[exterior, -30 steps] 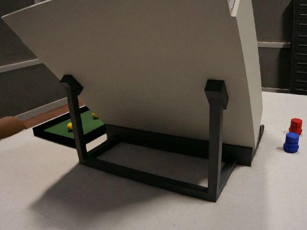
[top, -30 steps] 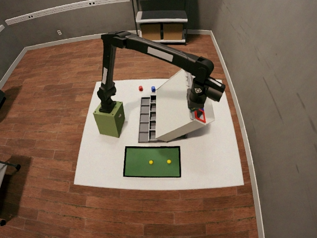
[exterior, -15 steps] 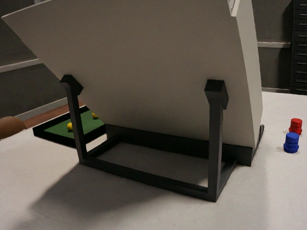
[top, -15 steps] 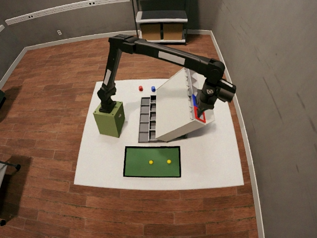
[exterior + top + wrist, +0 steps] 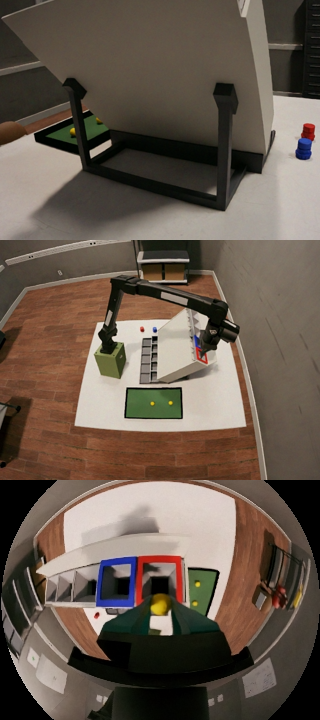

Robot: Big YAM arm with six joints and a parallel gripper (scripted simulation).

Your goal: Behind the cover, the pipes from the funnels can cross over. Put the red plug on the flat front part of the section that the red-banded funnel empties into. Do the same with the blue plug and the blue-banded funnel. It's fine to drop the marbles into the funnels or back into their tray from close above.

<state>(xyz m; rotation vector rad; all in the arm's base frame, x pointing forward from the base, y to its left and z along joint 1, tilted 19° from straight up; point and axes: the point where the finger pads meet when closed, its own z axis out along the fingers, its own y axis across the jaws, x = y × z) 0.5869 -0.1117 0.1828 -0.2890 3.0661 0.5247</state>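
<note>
One marble [image 5: 160,604] is pinched in the end effector [image 5: 160,601] by the red funnel [image 5: 197,353] [image 5: 181,577]; two more [image 5: 152,403] [image 5: 170,403] [image 5: 73,132] [image 5: 98,120] [image 5: 197,584] [image 5: 195,603] lie in the tray [image 5: 144,417] [image 5: 58,146] [image 5: 214,587].

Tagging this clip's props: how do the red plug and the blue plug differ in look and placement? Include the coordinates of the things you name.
The red plastic-looking plug [image 5: 142,329] [image 5: 308,132] is red all over; the blue plastic-looking plug [image 5: 154,329] [image 5: 303,149] is blue. The blue plug stands nearer the white sloped cover [image 5: 173,343] than the red plug does. Both share a stepped round shape, stand upright on the white table [image 5: 103,405] [image 5: 51,206] and are unplaced.
</note>
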